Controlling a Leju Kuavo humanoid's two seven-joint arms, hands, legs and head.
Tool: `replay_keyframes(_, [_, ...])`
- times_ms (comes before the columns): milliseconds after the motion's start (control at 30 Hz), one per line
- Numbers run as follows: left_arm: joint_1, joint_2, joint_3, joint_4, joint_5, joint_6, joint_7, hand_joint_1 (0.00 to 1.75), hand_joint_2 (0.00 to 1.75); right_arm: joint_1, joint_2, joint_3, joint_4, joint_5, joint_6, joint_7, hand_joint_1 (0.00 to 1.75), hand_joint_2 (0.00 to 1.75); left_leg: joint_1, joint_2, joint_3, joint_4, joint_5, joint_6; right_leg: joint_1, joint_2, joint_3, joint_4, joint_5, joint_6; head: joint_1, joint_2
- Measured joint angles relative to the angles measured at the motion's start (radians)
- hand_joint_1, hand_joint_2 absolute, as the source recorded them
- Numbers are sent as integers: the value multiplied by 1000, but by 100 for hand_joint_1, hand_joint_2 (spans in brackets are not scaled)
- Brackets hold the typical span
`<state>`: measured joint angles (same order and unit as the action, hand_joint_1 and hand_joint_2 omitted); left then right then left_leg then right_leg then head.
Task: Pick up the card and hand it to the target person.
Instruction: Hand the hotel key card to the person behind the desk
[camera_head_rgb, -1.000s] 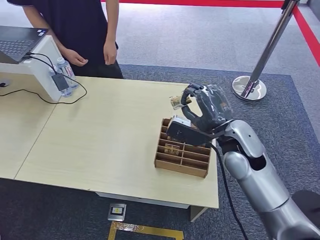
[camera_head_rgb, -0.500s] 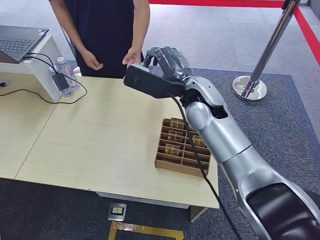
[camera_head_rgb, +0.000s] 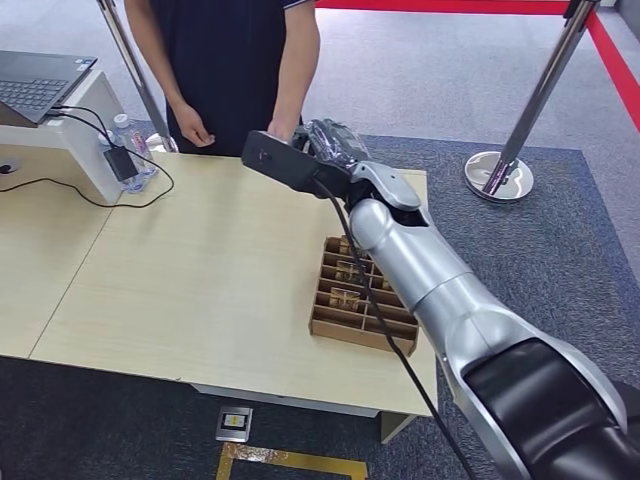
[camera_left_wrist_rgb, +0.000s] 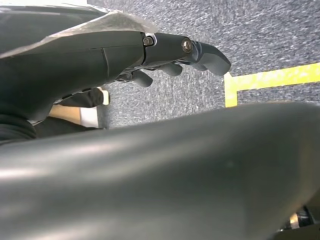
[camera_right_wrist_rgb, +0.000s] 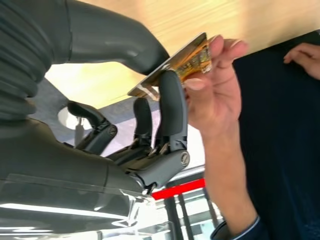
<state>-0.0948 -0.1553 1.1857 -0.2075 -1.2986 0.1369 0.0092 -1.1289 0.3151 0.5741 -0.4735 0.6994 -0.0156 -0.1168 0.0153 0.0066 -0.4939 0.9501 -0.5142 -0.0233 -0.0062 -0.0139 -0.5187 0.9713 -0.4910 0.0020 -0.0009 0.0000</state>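
Observation:
In the right wrist view the gold card (camera_right_wrist_rgb: 177, 60) is pinched between the thumb and a finger of my right hand (camera_right_wrist_rgb: 166, 120). A person's hand (camera_right_wrist_rgb: 211, 90) grips the card's other end at the same time. In the head view my right hand (camera_head_rgb: 332, 145) reaches over the table's far edge to the person (camera_head_rgb: 226, 60) in a dark shirt, whose hand (camera_head_rgb: 279, 130) meets it. The card itself is hidden there behind my hand. My left hand (camera_left_wrist_rgb: 170, 55) hangs over grey carpet, fingers stretched out and holding nothing.
A brown divided cardboard box (camera_head_rgb: 362, 300) with more cards stands near the right end of the wooden table (camera_head_rgb: 189, 270). A laptop (camera_head_rgb: 38, 85) on a white stand, cables and water bottles (camera_head_rgb: 132, 140) sit far left. A steel barrier post (camera_head_rgb: 502, 175) stands right.
My right arm has carried the card from above the box across to the table's far edge. The person has stepped right and taken hold of the card's free end.

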Motion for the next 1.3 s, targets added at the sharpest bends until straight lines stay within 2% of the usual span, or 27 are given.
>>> replay_keyframes(67, [0,0,0,0,3,1,1,0,0,-4,7,0,13,2,-3,-1,175,175,0,0,0,0,0,0,0,0,0,0,0,0,0,0])
replay_keyframes(100, [0,0,0,0,4,3,1,0,0,-5,9,0,17,4,-5,-2,164,175,0,0,0,0,0,0,0,0,0,0,0,0,0,0])
replay_keyframes(167, [0,0,0,0,4,5,1,0,0,-7,14,-1,22,6,-16,-9,99,175,0,0,0,0,0,0,0,0,0,0,0,0,0,0])
replay_keyframes(200, [0,0,0,0,5,6,0,0,0,-7,16,-1,23,8,-24,-15,55,175,0,0,0,0,0,0,0,0,0,0,0,0,0,0])
replay_keyframes(233, [0,0,0,0,5,6,-1,0,0,-7,18,-2,22,10,-36,-23,23,175,0,0,0,0,0,0,0,0,0,0,0,0,0,0])
replay_keyframes(300, [0,0,0,0,6,7,-3,0,0,-6,19,-6,17,13,-61,-39,0,175,0,0,0,0,0,0,0,0,0,0,0,0,0,0])
replay_keyframes(467, [1,-1,1,0,12,8,-6,0,0,20,11,-18,-55,32,-125,-71,0,175,0,0,0,0,0,0,0,0,0,0,0,0,0,0])
replay_keyframes(733, [6,-9,11,0,41,24,-1,0,0,228,-95,-35,-474,67,-175,-55,0,175,0,-1,0,0,0,0,0,0,0,-2,0,0,0,0])
replay_keyframes(900, [9,-18,28,0,61,36,-1,0,0,448,-202,-68,-776,73,-247,-89,0,175,0,-2,0,0,-2,1,0,0,1,-4,0,0,0,0])
replay_keyframes(1067, [11,-24,40,0,66,41,21,0,0,746,-301,-133,-1100,75,-307,-128,0,175,0,-2,0,0,-4,3,0,0,2,-5,-1,1,0,0])
replay_keyframes(1167, [9,-26,45,0,67,41,28,0,0,862,-336,-169,-1233,68,-310,-136,0,175,0,-1,0,0,-5,2,0,0,1,-5,-2,1,0,0])
replay_keyframes(1300, [9,-31,49,0,71,43,39,0,0,1048,-351,-243,-1386,22,-316,-167,0,175,0,-3,1,0,-6,2,0,0,4,-6,-3,4,0,0])
